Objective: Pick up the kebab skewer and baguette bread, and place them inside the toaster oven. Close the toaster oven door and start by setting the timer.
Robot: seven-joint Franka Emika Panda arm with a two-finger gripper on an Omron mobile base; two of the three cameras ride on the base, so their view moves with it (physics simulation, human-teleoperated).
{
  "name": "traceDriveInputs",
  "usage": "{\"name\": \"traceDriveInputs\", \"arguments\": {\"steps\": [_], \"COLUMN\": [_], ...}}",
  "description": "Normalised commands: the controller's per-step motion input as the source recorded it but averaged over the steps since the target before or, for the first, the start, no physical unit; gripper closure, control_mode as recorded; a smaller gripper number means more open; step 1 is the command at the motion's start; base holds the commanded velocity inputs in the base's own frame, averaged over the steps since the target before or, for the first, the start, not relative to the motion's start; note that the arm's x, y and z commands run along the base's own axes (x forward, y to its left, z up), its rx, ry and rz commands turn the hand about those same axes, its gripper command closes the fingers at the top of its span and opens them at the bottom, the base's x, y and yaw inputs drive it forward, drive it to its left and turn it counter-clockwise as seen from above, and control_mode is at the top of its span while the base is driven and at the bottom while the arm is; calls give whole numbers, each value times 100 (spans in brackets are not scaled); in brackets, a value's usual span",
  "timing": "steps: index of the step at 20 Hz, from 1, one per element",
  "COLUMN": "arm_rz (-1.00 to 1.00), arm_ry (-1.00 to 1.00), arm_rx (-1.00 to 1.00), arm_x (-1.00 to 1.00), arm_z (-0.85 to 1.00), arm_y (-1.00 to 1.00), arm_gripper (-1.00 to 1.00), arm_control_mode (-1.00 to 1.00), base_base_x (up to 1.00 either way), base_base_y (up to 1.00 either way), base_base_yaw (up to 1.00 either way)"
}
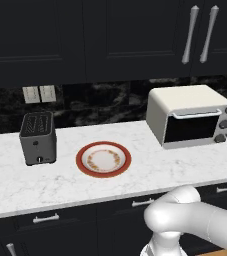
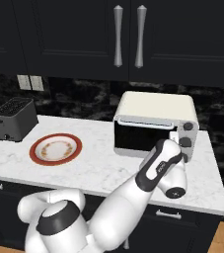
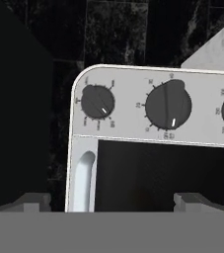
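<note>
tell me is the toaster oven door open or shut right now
Shut. The toaster oven door stands upright, flush in the front of the toaster oven, with its handle bar along the top edge.

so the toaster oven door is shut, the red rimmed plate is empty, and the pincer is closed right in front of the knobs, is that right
Not quite: the pincer is open, not closed. The hand view shows its two fingertips standing wide apart before the knobs. The rest holds: the toaster oven door is shut in the left base view, and the red-rimmed plate carries no food.

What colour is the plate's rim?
Red, around a pale centre on the plate; clearest in the left base view.
</note>
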Motion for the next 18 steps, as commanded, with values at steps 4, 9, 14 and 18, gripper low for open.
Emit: {"name": "traceDriveInputs", "arguments": {"steps": [4, 9, 14, 18], "arm_rz": [0, 0, 0, 0], "arm_ry": [0, 0, 0, 0], "arm_rx": [1, 0, 0, 0], "arm_x": [5, 1, 9, 10], "arm_z": [-2, -9, -10, -8], "arm_y": [-8, -17, -3, 0], "arm_gripper": [-100, -100, -100, -100], "arm_control_mode": [-100, -100, -100, -100], "base_base_x": [0, 0, 0, 0], "base_base_y": [0, 0, 0, 0], "base_base_yaw": [0, 0, 0, 0]}}
